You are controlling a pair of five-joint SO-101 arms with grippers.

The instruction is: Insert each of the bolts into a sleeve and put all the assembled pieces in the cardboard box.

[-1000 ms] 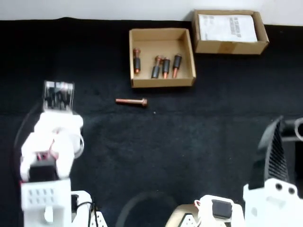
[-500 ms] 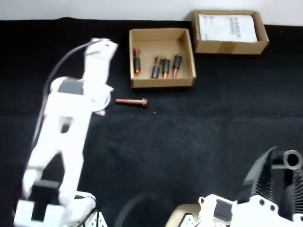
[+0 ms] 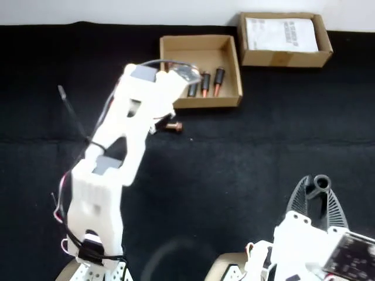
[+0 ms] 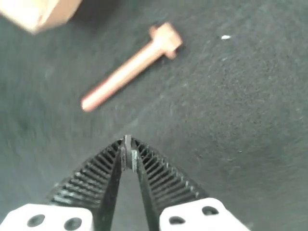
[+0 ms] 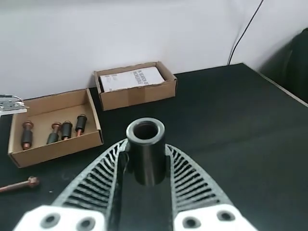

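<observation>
A copper bolt (image 4: 132, 67) lies loose on the black mat just in front of the cardboard box (image 3: 234, 58); its head end (image 3: 173, 126) peeks out from under my left arm (image 3: 137, 117). My left gripper (image 4: 128, 150) hangs shut and empty a short way short of the bolt's tip. Several bolts in black sleeves (image 3: 205, 82) lie inside the box. My right gripper (image 5: 146, 144) is shut on a black sleeve (image 5: 146, 154), held upright with its bore open, near the front right of the table (image 3: 320, 184). From there the bolt (image 5: 19, 185) and box (image 5: 14, 154) lie far off.
A second cardboard box (image 3: 319, 41) with a printed sheet (image 3: 281, 34) stands at the back right, beside the first box. It also appears behind the first box in the right wrist view (image 5: 166, 86). A white wall runs behind the mat.
My left arm has swung from its folded pose at the left across to the bolt by the box. My right gripper with the sleeve has shifted left and turned upright.
</observation>
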